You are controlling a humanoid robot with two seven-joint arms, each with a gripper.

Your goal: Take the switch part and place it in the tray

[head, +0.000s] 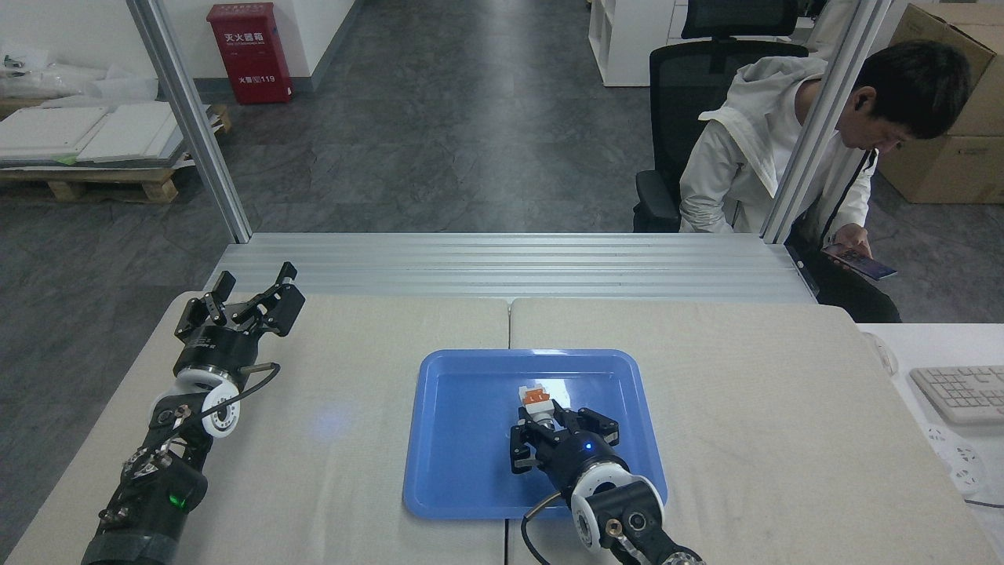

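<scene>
Even overhead light fills my sharp view; white glare marks the glossy blue plastic tray (463, 439) centre, shadows faint on the beige worktop (745, 377).

red cabinet (249, 52), white characters, number 119

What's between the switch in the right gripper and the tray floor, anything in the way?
Nothing visible. The right gripper holds the switch part over the tray, whose blue floor is bare, with no other objects inside.
</scene>
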